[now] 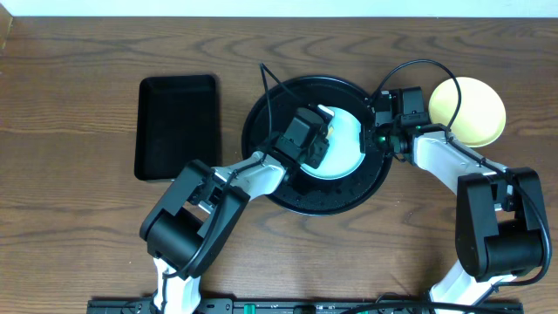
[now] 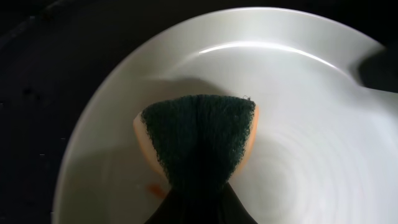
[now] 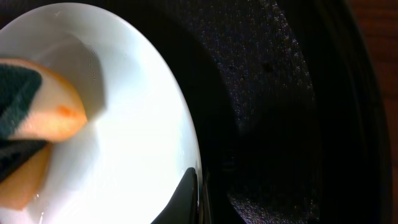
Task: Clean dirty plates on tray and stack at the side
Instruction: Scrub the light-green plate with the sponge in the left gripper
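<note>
sponge [image 2: 199,140], folded, is pinched in the left fingers [image 2: 202,213] and pressed onto the mint-blue plate [image 1: 349,148] lying in the round black tray [image 1: 336,199]. right fingers [image 3: 184,198] seem clamped on that plate's rim. yellow plate [image 1: 471,109] rests on the tabletop [image 1: 87,52] nearby.

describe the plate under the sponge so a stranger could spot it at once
On the wooden table, find the round black tray in the middle. The plate lies in it under a green-faced sponge. It is pale mint-blue, unlike the pale yellow plate sitting off the tray.
</note>
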Motion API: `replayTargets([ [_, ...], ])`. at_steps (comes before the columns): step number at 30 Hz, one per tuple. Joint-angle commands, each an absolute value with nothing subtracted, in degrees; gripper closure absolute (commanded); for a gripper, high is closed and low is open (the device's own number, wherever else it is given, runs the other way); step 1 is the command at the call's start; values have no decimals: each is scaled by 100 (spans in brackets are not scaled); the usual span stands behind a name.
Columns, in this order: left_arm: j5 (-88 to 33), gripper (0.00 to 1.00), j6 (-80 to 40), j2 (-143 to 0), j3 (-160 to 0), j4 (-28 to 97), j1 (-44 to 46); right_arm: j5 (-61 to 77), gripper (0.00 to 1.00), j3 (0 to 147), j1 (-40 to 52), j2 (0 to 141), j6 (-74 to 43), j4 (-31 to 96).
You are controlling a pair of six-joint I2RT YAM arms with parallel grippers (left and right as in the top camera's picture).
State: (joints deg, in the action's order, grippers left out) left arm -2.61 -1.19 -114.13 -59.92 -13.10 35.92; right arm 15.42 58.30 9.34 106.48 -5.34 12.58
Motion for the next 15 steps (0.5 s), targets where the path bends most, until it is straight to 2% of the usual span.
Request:
replayTargets([
  [1,-14,90,43,-11692,-6012,-1234,3420,1678,99,5806,985,10676,-355,1269],
  [15,-14,88,47,-11695,-6012,-1581,3336,1680,99,5806,985,10676,-360,1264],
])
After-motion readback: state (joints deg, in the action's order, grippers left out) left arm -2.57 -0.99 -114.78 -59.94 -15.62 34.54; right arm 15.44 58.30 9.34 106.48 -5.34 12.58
